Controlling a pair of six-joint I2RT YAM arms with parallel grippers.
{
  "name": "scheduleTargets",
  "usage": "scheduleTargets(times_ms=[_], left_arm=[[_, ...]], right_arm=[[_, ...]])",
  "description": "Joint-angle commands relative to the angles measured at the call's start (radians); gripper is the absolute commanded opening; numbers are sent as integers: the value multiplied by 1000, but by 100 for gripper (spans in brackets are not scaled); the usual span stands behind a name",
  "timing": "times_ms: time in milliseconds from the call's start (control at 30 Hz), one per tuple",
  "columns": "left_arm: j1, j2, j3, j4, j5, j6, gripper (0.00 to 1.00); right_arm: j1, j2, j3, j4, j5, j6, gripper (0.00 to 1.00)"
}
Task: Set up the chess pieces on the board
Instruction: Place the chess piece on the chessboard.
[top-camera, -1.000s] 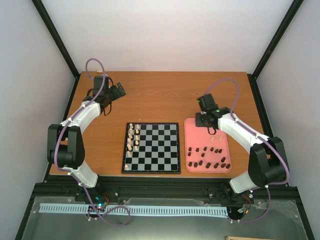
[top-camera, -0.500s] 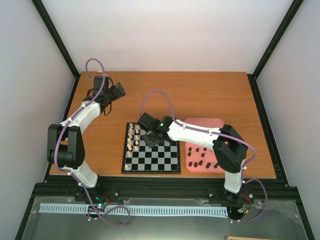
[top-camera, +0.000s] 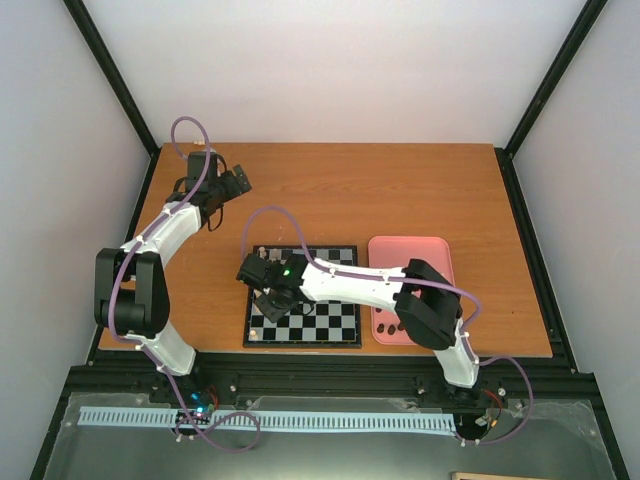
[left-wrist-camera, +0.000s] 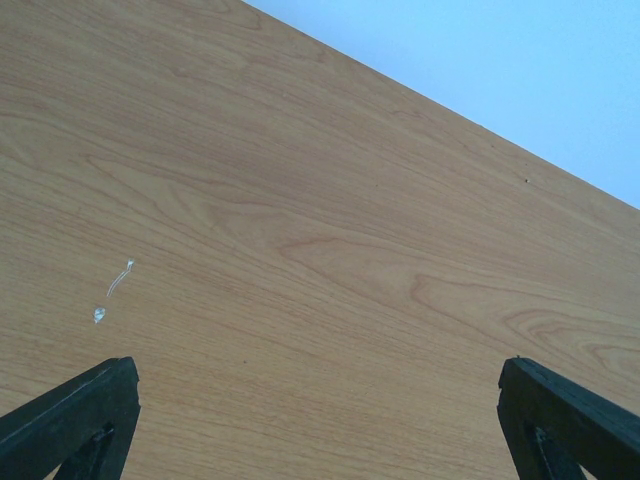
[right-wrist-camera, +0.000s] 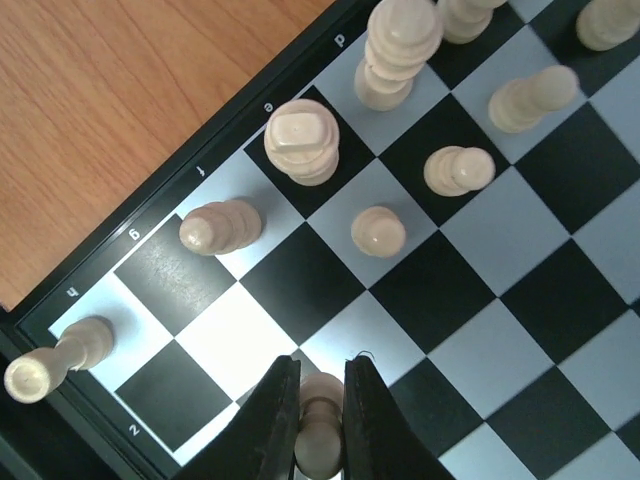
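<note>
Chess pieces (right-wrist-camera: 378, 230) of the cream set are shown standing in two partial rows just ahead of the right claw (right-wrist-camera: 320, 372), along the lettered border of the board (right-wrist-camera: 560, 300). One cream pawn (right-wrist-camera: 322, 400) is pinched upright between the narrowly closed fingers (right-wrist-camera: 272, 420) and is held over the squares beside the last pawn in the row. Compared with the views taken half a second and a second earlier, the right arm is seen to have swung from the pink tray (top-camera: 412, 250), now well behind the claw, across to the board's left files. The transfer stage is therefore judged complete, and the lowering stage is judged to be in hand. An unoccupied square in the pawn row lies just ahead of the fingertips, so a short advance and descent are judged necessary before release. Dark brown pieces (top-camera: 388, 322) are left on the tray, so much of the task is judged outstanding. The left claw (left-wrist-camera: 320, 430) is spread wide and empty over bare table (left-wrist-camera: 300, 200), unchanged and well apart from the board.
</note>
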Motion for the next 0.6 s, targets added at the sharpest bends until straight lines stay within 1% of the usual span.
scheduleTargets(times_ms=[0, 567], left_arm=[[3, -3, 32, 7, 4, 5, 100], [4, -5, 33, 7, 2, 9, 100]], right_arm=[[21, 45, 55, -41, -7, -5, 5], [36, 135, 135, -48, 3, -35, 6]])
